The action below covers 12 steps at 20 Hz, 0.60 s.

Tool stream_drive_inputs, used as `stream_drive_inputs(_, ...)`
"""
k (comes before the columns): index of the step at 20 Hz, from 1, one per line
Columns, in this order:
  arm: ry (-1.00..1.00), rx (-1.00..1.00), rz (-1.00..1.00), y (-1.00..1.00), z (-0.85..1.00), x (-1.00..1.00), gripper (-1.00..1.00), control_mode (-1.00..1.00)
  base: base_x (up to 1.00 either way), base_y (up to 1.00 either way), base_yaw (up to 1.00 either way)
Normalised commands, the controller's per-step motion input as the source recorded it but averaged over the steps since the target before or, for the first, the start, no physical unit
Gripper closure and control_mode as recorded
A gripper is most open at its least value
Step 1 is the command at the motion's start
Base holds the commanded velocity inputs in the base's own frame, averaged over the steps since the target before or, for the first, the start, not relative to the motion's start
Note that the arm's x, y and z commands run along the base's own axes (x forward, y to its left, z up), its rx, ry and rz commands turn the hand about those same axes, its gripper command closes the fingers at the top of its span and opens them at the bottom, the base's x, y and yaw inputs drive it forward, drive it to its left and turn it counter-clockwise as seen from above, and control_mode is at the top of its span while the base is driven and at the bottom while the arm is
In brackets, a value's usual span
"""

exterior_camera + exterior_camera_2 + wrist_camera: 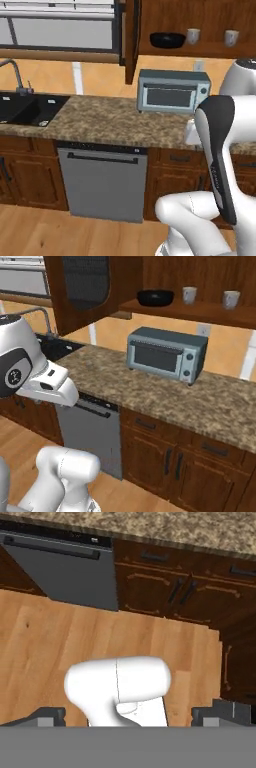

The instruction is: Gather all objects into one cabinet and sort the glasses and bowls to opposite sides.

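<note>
Bowl (155,297) on cabinet (200,276) shelf, two cups (189,294) (230,299) well right of it, gripper (135,714) jaws spread wide, empty, aimed at floor (45,652), fingertips (47,716) cut off by frame edge.

Cabinet (200,30) cut off above.

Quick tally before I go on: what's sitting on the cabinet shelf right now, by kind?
Black bowl: 1
Pale cups: 2
Total in view on the cabinet shelf: 3
</note>
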Motion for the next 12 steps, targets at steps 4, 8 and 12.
stream_drive_inputs(4, 0.00, 0.00, 0.00, 0.00, 0.00, 0.00, -1.00, 1.00, -0.30, 0.36, 0.99)
stream_drive_inputs(8, 0.00, 0.00, 0.00, 0.00, 0.00, 0.00, -1.00, 1.00, -0.26, 0.29, 1.00)
stream_drive_inputs(12, 0.00, 0.00, 0.00, 0.00, 0.00, 0.00, -1.00, 1.00, -0.19, 0.19, 1.00)
